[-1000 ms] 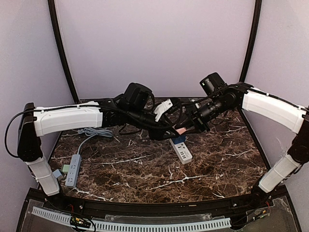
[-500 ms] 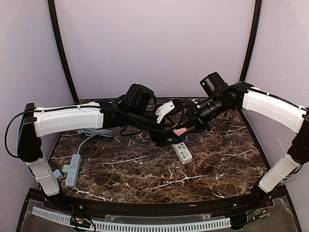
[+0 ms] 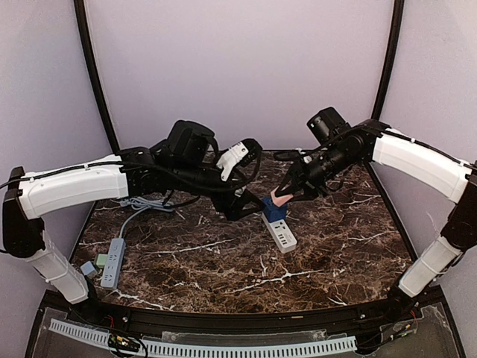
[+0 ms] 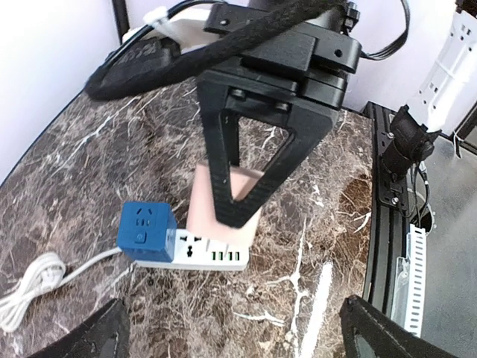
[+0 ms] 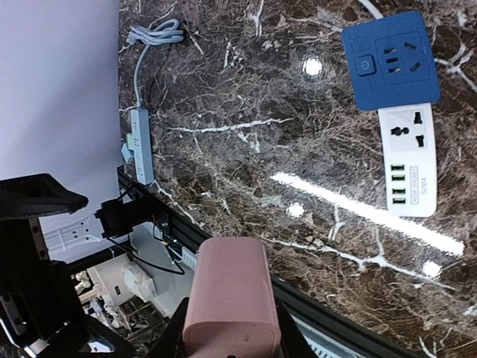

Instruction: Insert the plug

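Note:
My right gripper (image 3: 285, 192) is shut on a pink plug (image 3: 279, 198), which hangs high above a white power strip (image 3: 283, 234) lying on the marble table. A blue cube adapter (image 3: 274, 209) sits on the strip's far end. In the left wrist view the right gripper (image 4: 257, 149) holds the pink plug (image 4: 223, 205) above the white strip (image 4: 205, 255), beside the blue cube (image 4: 147, 231). My left gripper (image 4: 238, 335) is open and empty, left of the plug. The right wrist view shows the pink plug (image 5: 227, 306) between its fingers, with the strip (image 5: 408, 160) and the cube (image 5: 391, 60) beyond it.
A second, grey-blue power strip (image 3: 112, 262) lies near the table's left front corner, and its coiled cable (image 3: 141, 205) sits behind it. Black frame posts (image 3: 93, 74) rise at the back corners. A white cable duct (image 3: 223, 349) runs along the front edge.
My left gripper has opened, let go of the pink plug and drawn back to the left. The right gripper has kept the plug at about the same height.

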Controlling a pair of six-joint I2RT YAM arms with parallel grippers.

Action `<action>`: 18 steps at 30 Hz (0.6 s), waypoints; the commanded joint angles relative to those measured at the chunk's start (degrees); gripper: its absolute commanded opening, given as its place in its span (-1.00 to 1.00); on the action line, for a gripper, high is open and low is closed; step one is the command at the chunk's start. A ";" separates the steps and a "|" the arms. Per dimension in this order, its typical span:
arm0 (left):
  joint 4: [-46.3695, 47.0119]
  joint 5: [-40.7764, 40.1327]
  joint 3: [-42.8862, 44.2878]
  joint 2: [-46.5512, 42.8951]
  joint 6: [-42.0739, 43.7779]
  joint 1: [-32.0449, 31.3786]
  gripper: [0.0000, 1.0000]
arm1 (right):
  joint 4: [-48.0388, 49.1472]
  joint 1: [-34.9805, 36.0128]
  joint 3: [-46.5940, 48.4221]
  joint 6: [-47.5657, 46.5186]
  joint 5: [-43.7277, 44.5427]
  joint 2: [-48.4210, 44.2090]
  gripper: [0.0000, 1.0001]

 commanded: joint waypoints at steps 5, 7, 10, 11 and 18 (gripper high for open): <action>-11.13 -16.58 0.90 -7.24 -19.81 1.47 0.97 | -3.07 -0.26 2.26 -12.85 12.54 0.76 -1.00; -9.98 -16.53 -1.50 -10.97 -19.97 1.82 0.97 | -3.13 -0.25 1.94 -15.34 15.06 0.44 -1.00; -5.79 -9.00 -7.82 -14.87 -20.49 4.24 0.98 | -2.93 -0.25 1.18 -18.98 18.14 0.14 -1.00; -4.90 -8.59 -9.30 -16.81 -21.58 5.45 0.97 | -2.82 -0.25 0.92 -19.96 18.80 0.21 -1.00; -7.46 -12.10 -15.49 -21.65 -30.58 10.63 0.98 | -1.84 -0.25 -1.74 -22.71 20.92 1.56 -1.00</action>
